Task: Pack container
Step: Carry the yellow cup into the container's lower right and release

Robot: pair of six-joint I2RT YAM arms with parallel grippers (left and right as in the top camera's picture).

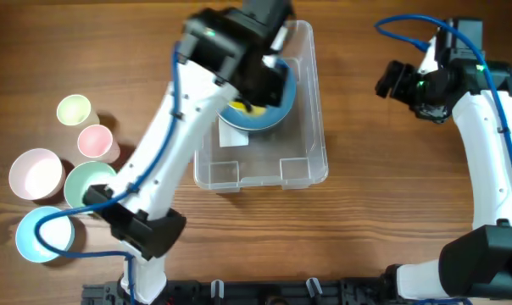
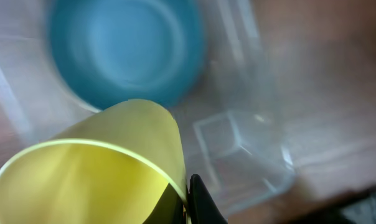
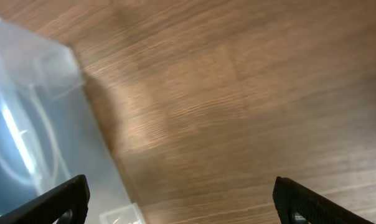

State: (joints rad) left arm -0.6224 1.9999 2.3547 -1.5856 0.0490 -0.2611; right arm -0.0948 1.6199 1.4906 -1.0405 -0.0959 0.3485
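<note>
The clear plastic container [image 1: 305,165] sits at the table's centre with a blue bowl [image 1: 269,119] inside it. My left gripper [image 1: 258,80] hovers over the bowl, shut on the rim of a yellow cup [image 2: 94,177]. In the left wrist view the blue bowl [image 2: 126,50] lies just beyond the cup, and the container's wall [image 2: 263,155] shows to the right. My right gripper [image 1: 392,80] is open and empty above bare wood, right of the container [image 3: 26,124].
At the left stand a pale green cup [image 1: 74,109], a pink cup [image 1: 95,141], a pink bowl [image 1: 36,173], a green bowl [image 1: 85,178] and a light blue bowl [image 1: 36,237]. A white label [image 1: 232,140] lies in the container.
</note>
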